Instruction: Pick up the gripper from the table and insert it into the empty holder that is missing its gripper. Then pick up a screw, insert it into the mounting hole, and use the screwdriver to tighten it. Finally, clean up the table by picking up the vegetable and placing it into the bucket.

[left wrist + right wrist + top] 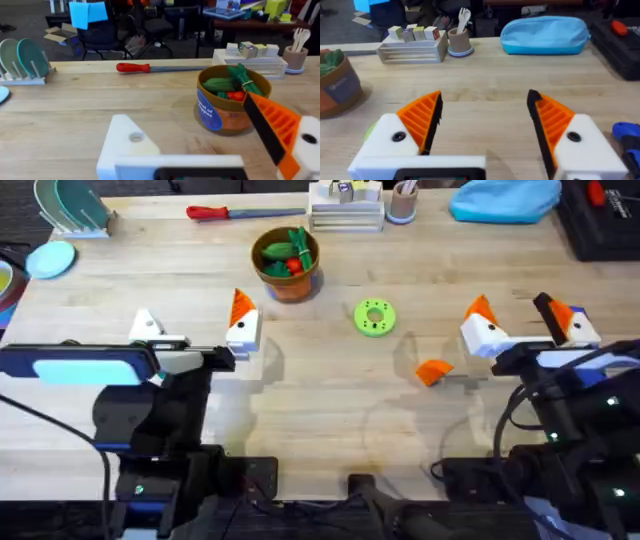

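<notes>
Two arms reach forward from the near edge of the butcher-block worktop [330,400], each low over the wood with its pincer pointing away from the bases. In the overhead view the left arm runs along the left side, and its left pincer [195,330] stands wide apart: one side is a bare white holder [146,326] with no orange finger, the other a white block carrying an orange finger [241,306]. It holds nothing. From the left wrist the empty holder [131,145] shows a round mounting hole on top, and its lower part is cut off by the view's edge.

On the right side, the right pincer [523,320] is also spread wide and empty, both white blocks bearing orange ribbed fingers [422,117]; a blue object at that wrist view's edge is cut off and hard to name.

Beyond the left pincer, toward the far middle of the worktop, stands the brown-orange bucket [288,265], with green and red vegetables [284,252] inside it. A red-handled tool [245,212] lies near the far edge, and a light blue pouch [503,200] sits at the far right. A green ring-shaped disc [375,317] lies flat between the two pincers. The loose orange finger [434,371] rests on the wood just beside the right pincer's nearer finger block, on its inner side.
</notes>
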You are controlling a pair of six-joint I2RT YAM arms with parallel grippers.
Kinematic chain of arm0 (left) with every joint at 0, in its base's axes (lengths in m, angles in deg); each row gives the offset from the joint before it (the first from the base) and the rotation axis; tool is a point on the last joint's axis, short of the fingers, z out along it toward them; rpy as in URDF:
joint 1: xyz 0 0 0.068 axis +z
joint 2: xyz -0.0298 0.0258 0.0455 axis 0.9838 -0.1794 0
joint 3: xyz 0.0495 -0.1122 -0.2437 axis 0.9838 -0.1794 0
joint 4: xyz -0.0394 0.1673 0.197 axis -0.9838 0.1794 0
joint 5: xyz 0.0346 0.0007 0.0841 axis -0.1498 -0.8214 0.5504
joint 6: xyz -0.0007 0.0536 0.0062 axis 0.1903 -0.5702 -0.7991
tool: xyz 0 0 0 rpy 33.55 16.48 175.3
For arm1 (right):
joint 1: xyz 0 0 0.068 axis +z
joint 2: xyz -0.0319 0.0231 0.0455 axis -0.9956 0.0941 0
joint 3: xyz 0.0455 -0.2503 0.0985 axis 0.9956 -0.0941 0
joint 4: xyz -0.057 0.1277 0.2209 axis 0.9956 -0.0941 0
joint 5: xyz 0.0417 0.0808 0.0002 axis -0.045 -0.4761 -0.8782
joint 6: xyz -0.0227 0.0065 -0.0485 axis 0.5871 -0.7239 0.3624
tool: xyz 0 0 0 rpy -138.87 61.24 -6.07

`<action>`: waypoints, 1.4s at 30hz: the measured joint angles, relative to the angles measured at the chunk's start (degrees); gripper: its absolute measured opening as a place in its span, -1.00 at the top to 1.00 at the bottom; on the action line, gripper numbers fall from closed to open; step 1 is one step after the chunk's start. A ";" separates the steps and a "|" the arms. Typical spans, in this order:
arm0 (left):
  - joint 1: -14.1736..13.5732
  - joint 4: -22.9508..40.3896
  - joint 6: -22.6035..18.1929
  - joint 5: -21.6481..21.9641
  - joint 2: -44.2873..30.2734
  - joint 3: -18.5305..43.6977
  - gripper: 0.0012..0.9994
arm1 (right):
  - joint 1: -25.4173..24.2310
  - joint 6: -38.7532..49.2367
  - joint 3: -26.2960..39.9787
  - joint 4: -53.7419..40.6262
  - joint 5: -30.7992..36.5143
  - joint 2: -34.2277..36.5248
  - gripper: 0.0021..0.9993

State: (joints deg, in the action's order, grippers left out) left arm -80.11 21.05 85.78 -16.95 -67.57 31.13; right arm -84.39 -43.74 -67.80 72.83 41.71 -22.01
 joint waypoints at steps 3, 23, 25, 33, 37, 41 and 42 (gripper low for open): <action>0.00 5.68 -0.08 1.77 -0.15 4.55 -0.99 | 0.00 -0.89 1.95 -4.01 -0.44 0.02 -0.98; 0.00 49.92 -0.22 5.10 -35.65 59.86 -0.99 | 0.00 -1.95 49.50 -39.56 -4.94 32.72 -0.98; 0.00 50.83 -0.22 4.65 -38.72 62.51 -0.99 | 0.00 -1.96 52.45 -41.05 -4.96 35.98 -0.98; 0.00 55.79 3.15 3.31 -44.95 63.38 -0.99 | 0.00 -1.93 54.00 -42.04 -4.96 40.70 -0.98; 0.00 60.26 14.07 5.74 -49.52 63.41 -0.99 | 0.00 -1.93 54.00 -42.04 -4.96 40.98 -0.98; 0.13 69.82 30.65 8.96 -55.43 63.40 -0.98 | 0.00 -1.93 54.00 -42.04 -4.96 40.98 -0.99; 0.38 71.97 35.23 9.70 -56.58 63.33 -0.98 | 0.00 -1.93 54.00 -42.04 -4.96 40.98 -0.98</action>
State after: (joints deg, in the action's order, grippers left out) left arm -79.73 93.02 121.01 -7.26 -124.15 94.46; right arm -84.39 -45.67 -13.80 30.79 36.75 18.97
